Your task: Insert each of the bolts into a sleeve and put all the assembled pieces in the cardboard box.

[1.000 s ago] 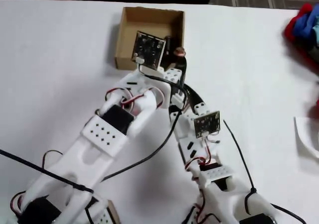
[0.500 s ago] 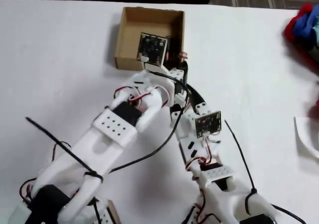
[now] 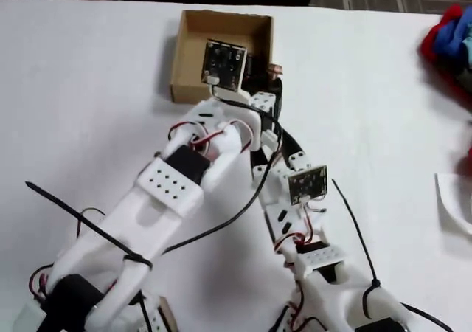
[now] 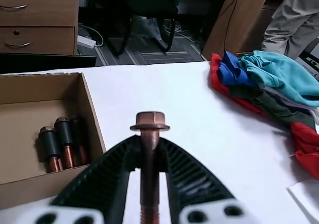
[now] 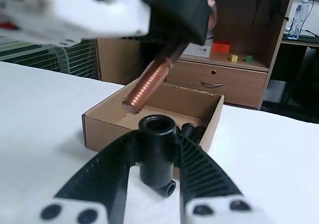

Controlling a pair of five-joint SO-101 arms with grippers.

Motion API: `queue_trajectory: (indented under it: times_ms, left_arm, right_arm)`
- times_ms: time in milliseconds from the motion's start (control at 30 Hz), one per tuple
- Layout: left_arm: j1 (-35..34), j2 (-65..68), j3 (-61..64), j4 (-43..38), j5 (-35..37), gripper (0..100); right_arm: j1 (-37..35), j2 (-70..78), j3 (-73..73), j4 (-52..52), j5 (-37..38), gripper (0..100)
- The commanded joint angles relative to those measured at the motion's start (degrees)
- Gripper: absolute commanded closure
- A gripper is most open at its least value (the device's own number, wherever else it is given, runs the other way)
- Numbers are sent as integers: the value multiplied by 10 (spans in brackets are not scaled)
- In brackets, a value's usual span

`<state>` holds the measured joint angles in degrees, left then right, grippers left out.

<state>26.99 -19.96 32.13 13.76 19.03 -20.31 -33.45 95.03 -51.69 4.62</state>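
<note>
The left arm [image 3: 166, 195] stretched out long on a diagonal, and its gripper [image 4: 149, 143] was clamped on the shank of a bolt [image 4: 149, 120], with both black ribbed fingers [image 4: 117, 169] pressed against it. The right arm [image 3: 313, 262] sat beside it, folded shorter. Its gripper [image 5: 157, 137] was closed around an upright sleeve [image 5: 157, 157] and sat close beneath the left gripper, fingers pointing a different way.
</note>
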Motion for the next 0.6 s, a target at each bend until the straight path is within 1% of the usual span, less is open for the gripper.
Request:
queue_trajectory:
  times_ms: [0, 133, 300, 567]
  left_arm:
    - [6, -4, -43, -12, 6, 976]
    - [6, 0, -44, -16, 5, 976]
    - [6, 3, -40, -49, 5, 976]
    - [33, 12, -43, -51, 0, 976]
  right_arm:
    - [-1, -23, -7, -2, 2, 978]
    - [-3, -23, -7, -2, 2, 978]
    - [-4, -23, -7, -2, 2, 978]
    - [-4, -23, -7, -2, 2, 978]
